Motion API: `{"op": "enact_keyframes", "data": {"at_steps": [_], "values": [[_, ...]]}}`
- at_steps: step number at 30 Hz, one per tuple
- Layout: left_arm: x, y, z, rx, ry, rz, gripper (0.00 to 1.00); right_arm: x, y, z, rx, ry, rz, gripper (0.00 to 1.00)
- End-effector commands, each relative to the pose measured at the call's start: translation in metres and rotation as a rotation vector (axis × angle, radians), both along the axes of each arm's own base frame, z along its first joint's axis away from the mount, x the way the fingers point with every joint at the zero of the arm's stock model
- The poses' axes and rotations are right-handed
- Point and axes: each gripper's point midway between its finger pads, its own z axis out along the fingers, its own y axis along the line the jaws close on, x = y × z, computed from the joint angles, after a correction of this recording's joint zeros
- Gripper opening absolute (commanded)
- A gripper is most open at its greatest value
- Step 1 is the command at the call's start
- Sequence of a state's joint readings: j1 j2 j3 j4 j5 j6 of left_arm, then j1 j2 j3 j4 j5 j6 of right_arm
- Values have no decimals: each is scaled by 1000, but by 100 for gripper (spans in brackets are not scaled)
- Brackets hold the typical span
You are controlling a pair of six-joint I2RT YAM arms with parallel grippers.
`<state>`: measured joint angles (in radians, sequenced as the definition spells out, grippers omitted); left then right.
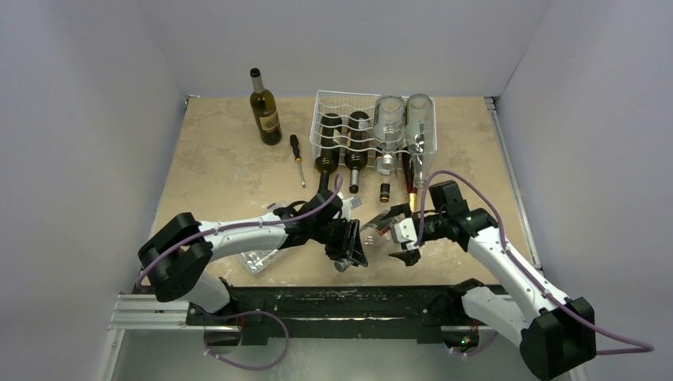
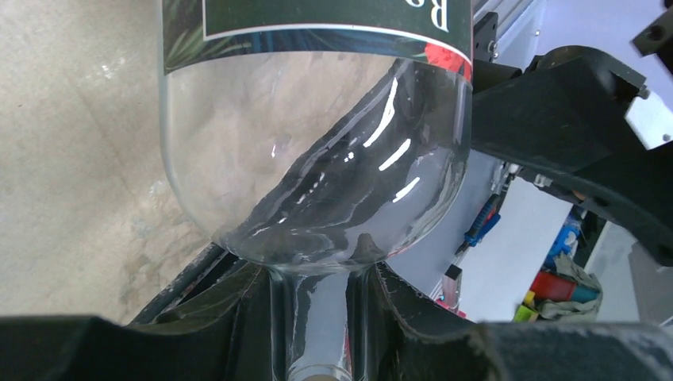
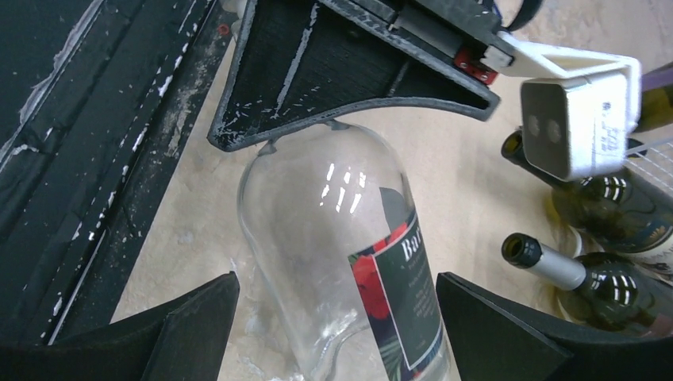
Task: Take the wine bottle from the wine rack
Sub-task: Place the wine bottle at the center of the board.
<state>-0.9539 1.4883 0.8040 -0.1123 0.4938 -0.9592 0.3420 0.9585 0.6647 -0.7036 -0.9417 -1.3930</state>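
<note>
One clear glass wine bottle [image 3: 325,230] is out of the white wire wine rack [image 1: 337,107] at the far edge of the bench [image 1: 222,167], neck pinched in left gripper [image 2: 316,321] near the near edge, right gripper [image 3: 341,325] fingers wide astride its body; next, probably close for handover.

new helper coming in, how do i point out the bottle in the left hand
From the white wire rack, look toward the table's near edge. There the left hand grips a clear bottle by its neck. No other bottle is held.
</note>
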Motion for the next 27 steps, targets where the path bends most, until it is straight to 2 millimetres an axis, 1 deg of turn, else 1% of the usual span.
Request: {"op": "enact_keyframes", "data": {"at_steps": [1, 7, 15, 20, 23, 25, 27], "values": [[13, -48, 83, -318, -131, -84, 0, 8, 2, -10, -42, -35, -23, 99], [10, -52, 82, -322, -108, -101, 0, 10, 3, -23, -87, -55, -32, 99], [6, -53, 80, -331, -82, -119, 7, 16, 1, -35, -132, -75, -68, 99], [3, -55, 86, -362, -78, -140, 12, 22, -2, -42, -161, -71, -100, 99], [3, -55, 86, -374, -88, -145, 19, 25, -4, -45, -172, -80, -119, 99], [3, -54, 87, -376, -93, -145, 22, 27, -6, -46, -180, -86, -131, 99], [2, -54, 87, -379, -92, -147, 23, 28, -6, -46, -180, -86, -138, 99]]}}
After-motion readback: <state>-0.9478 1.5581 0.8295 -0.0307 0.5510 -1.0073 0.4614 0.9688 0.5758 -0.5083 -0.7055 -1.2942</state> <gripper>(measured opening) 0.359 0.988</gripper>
